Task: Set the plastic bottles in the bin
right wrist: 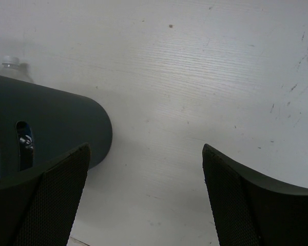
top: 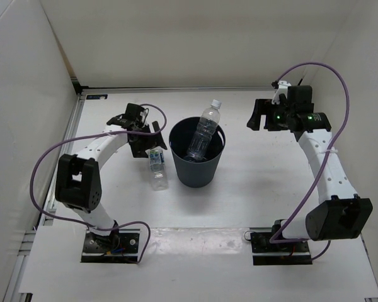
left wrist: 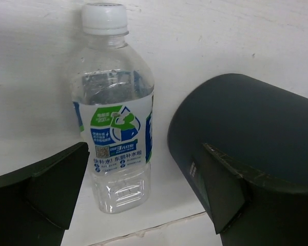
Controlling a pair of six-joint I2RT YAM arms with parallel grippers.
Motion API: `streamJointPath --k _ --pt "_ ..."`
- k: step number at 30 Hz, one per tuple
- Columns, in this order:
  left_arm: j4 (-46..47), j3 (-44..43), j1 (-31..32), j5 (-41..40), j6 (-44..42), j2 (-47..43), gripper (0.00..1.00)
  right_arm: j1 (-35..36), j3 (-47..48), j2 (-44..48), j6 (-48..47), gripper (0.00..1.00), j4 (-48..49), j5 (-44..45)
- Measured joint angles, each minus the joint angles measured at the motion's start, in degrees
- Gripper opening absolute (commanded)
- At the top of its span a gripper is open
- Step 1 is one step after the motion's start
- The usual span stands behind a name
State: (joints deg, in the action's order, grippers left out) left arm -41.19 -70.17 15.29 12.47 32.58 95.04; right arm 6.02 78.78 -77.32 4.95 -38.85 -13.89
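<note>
One labelled bottle [left wrist: 115, 123] lies on the table [left wrist: 220, 41] at 9 o'clock of the bin [left wrist: 246, 128]. Wide-open, empty left fingers [left wrist: 61, 174] hang over it; lower, centre on the label, avoid the bin wall, then close. Empty right fingers [right wrist: 66, 189] gape at 2 o'clock.

The left gripper [left wrist: 145, 148] is hanging with jaws wide over the labelled bottle [left wrist: 115, 128], and the bin [left wrist: 246, 123] is standing close by its right finger, leaving a narrow strip of table [left wrist: 36, 77] between. The right gripper [right wrist: 146, 148], jaws also wide, is facing bare table ahead and rightward, while the bin is blocking its left and 1 clear bottle [top: 205, 132] is jutting above the rim.
</note>
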Motion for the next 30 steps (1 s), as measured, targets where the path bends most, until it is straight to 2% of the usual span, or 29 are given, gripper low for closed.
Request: streamJointPath --k 9,11,16,18,21,25,30 --pt "-1.9 -1.1 0.6 0.2 -1.5 6.6 1.0 -3.1 -0.7 0.0 0.3 0.9 0.0 -0.2" --pt "-2.0 -1.1 0.6 0.2 -1.5 8.3 0.97 -3.8 -0.7 -0.1 0.3 0.9 0.0 -0.3" --pt "-4.3 -3.2 0.6 1.5 -1.6 13.2 0.68 -4.9 -0.7 -0.8 0.5 0.9 0.0 -0.4" --pt "-5.5 -6.0 0.5 1.9 -2.0 15.0 0.61 -5.1 -0.7 -1.2 0.5 0.9 0.0 -0.4" --pt "-7.5 -10.2 0.5 1.7 -2.8 17.2 0.57 -5.2 -0.7 -2.2 0.6 0.9 0.0 -0.4" --pt "-11.3 -15.6 0.5 -3.5 -3.6 16.0 0.56 -4.8 -0.6 -3.5 0.6 0.9 0.0 -0.4" --pt "-12.0 -21.9 0.5 -13.7 -4.6 6.4 0.56 -3.6 0.2 -4.9 0.6 0.9 0.0 -0.4"
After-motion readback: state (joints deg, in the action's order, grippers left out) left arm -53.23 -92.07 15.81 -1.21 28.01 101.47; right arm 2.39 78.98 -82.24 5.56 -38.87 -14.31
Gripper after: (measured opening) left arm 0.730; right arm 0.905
